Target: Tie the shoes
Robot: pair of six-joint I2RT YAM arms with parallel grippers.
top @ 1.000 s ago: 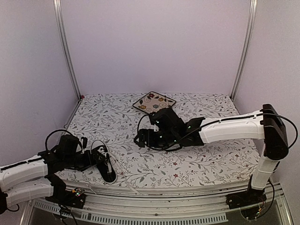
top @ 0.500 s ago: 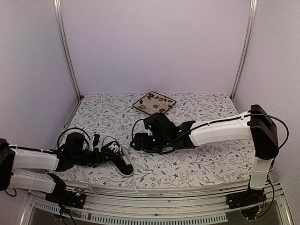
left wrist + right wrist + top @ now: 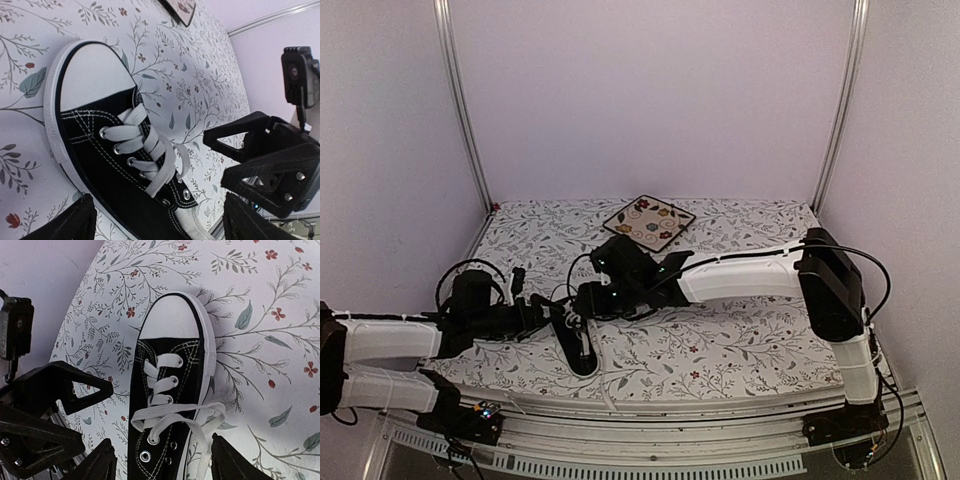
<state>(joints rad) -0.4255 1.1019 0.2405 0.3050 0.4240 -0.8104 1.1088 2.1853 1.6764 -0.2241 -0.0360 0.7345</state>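
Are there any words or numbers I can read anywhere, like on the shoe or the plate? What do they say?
None: no text can be read in any view.
Sneaker: no word, logo or number shows on the canvas, toe cap or sole rim.
Plate: only painted flowers and swirls.
Tablecloth: only printed leaves and flowers, no letters.

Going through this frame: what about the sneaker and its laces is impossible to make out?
- Heel of the sneaker: cut off by the bottom edge in both wrist views.
- Ends of the laces: right wrist view, they run off the bottom edge, so tied or loose is unclear.
- Top view: sneaker small and dark, merging with the right gripper; any contact unreadable.
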